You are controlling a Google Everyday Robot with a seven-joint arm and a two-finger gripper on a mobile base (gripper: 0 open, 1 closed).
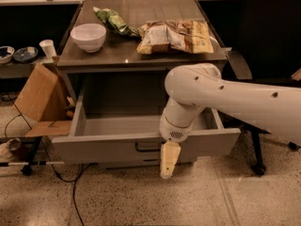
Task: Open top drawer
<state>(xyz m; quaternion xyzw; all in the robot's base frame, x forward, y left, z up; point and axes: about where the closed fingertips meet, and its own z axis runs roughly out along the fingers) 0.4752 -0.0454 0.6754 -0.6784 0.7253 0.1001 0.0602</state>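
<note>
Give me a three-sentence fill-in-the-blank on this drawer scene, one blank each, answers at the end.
1. The top drawer is ____, its grey interior exposed.
2. The gripper hangs before the drawer's front panel, just picture-right of its black ____.
3. On the tabletop, the white ____ sits picture-left of the snack bags.

Missing words: open; handle; bowl.
</note>
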